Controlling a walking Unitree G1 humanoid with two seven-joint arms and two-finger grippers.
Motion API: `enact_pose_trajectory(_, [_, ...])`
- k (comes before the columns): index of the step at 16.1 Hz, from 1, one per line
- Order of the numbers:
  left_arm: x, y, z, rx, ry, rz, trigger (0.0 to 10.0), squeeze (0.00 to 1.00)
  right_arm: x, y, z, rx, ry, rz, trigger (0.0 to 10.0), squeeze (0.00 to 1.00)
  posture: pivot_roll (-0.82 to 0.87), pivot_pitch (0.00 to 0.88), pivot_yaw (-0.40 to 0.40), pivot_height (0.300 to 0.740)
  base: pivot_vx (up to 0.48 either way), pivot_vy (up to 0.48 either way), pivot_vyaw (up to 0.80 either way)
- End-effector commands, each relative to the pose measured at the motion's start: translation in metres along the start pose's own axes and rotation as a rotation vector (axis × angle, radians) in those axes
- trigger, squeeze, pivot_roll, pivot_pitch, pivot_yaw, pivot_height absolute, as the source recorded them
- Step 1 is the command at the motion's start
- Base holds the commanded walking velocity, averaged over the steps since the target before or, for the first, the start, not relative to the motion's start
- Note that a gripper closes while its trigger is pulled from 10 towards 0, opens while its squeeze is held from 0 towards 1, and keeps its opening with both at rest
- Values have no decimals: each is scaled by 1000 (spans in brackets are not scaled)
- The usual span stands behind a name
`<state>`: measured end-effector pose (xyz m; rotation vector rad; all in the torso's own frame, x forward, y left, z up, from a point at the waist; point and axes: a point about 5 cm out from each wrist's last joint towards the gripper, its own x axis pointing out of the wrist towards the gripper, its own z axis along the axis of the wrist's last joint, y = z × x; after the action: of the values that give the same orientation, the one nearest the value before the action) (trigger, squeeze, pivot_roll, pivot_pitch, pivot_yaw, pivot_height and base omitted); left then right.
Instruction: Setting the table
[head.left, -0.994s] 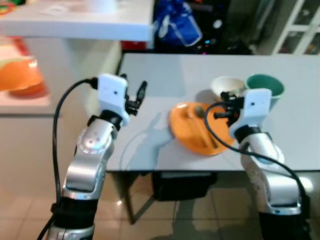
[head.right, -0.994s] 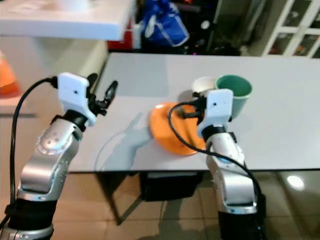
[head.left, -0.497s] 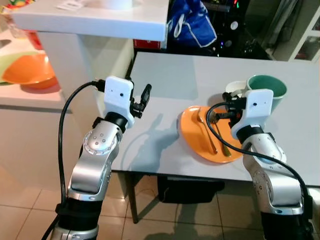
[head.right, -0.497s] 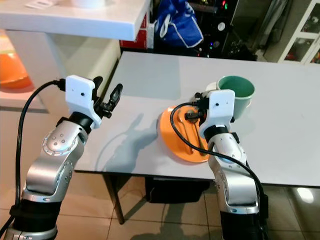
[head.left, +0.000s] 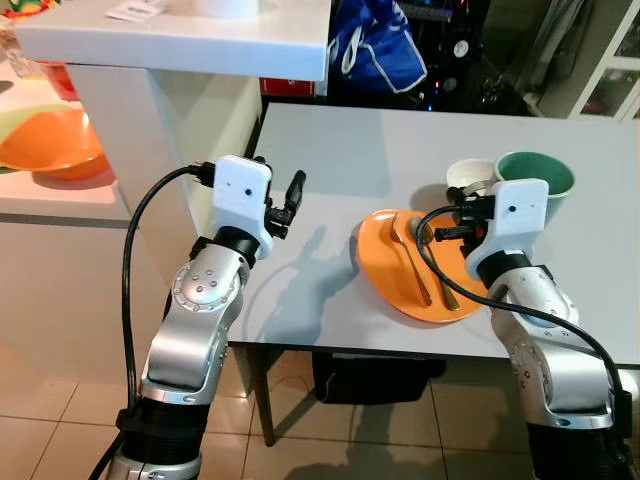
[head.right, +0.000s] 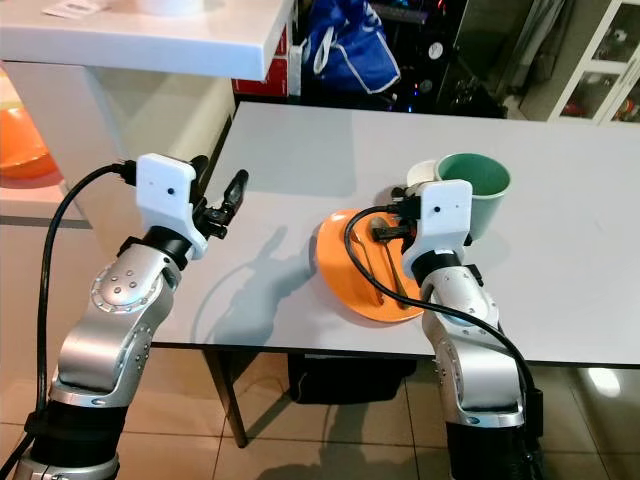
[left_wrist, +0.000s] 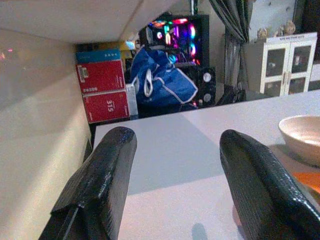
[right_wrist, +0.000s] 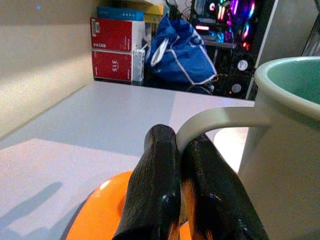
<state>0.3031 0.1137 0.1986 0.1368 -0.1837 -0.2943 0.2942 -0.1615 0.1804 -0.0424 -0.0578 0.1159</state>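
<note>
Though on plate (head.left: 385, 262), spoon (head.left: 411, 259) lengthwise front-back.

The lower red box (left_wrist: 106, 106) is marked "315".

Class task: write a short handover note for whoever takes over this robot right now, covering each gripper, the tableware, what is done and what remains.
Left gripper: open and empty, held over the table's left part.
Right gripper: shut, holding the green mug by its handle, above the orange plate.
A spoon and a second utensil lie on the plate; a white bowl sits behind it, beside the mug.
Done: plate, cutlery and bowl are on the table.
Left: cutlery is still on the plate, and everything is bunched together, so the setting likely needs spreading out.
</note>
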Motion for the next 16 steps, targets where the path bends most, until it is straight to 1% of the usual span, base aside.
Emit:
enact_pose_trajectory(1, [-3, -1, 0, 21, 12, -3, 10000, 0, 5, -7, 7, 19, -11, -3, 10000, 0, -38, 0, -34, 740, 0, 0, 0])
enact_pose_trajectory(2, [-3, -1, 2, 28, 8, -9, 10000, 0, 6, -8, 6, 37, 2, 15, 10000, 0, -38, 0, -34, 740, 0, 0, 0])
enact_pose_trajectory(4, [-3, 2, 7, 68, -14, -29, 10000, 0, 8, -23, 2, 18, 23, 30, 10000, 0, -22, 0, -38, 740, 0, 0, 0])
enact_pose_trajectory(5, [-6, 2, 9, 67, -24, -51, 10000, 0, 7, -27, 3, 39, 13, 24, 10000, 0, -24, 0, -38, 740, 0, 0, 0])
enact_pose_trajectory(6, [-11, -1, 10, 64, -33, -100, 10000, 0, 5, -32, 4, 72, 6, 20, 10000, 0, -27, 0, -36, 740, 0, 0, 0])
enact_pose_trajectory(7, [-18, -9, 7, 82, -24, -184, 10000, 0, 3, -37, 6, 65, -9, 20, 10000, 0, -31, 0, -28, 740, 0, 0, 0])
enact_pose_trajectory(8, [-21, -11, 5, 88, -10, -207, 10000, 0, 1, -39, 6, 53, -17, 15, 10000, 0, -35, 0, -20, 740, 0, 0, 0])
enact_pose_trajectory(9, [-25, -14, 2, 83, 4, -239, 10000, 0, -1, -46, 5, 24, -22, -17, 10000, 0, -39, 0, -13, 740, 0, 0, 0])
enact_pose_trajectory(10, [-26, -15, 2, 75, 4, -252, 10000, 0, -4, -50, 4, 27, -32, -40, 10000, 0, -42, 0, -10, 740, 0, 0, 0])
enact_pose_trajectory(11, [-30, -17, 2, 62, 4, -266, 10000, 0, -10, -53, 5, 35, -46, -65, 10000, 0, -53, 0, -3, 740, 0, 0, 0])
enact_pose_trajectory(12, [-31, -17, 2, 58, 5, -275, 10000, 0, -11, -54, 6, 54, -60, -72, 10000, 0, -55, 0, -3, 740, 0, 0, 0])
enact_pose_trajectory(13, [-32, -19, 1, 48, 6, -291, 10000, 0, -12, -53, 11, 107, -97, -50, 10000, 0, -64, 0, 2, 740, 0, 0, 0])
enact_pose_trajectory(14, [-33, -22, 2, 33, 1, -300, 10000, 0, -12, -44, 23, 164, -170, 31, 10000, 0, -78, 0, 8, 740, 0, 0, 0])
enact_pose_trajectory(15, [-34, -25, 4, 18, -8, -304, 10000, 0, -12, -37, 34, 198, -228, 96, 10000, 0, -82, 0, 9, 740, 0, 0, 0])
enact_pose_trajectory(16, [-35, -27, 7, 10, -15, -309, 10000, 0, -10, -33, 42, 212, -266, 141, 10000, 0, -84, 0, 7, 740, 0, 0, 0])
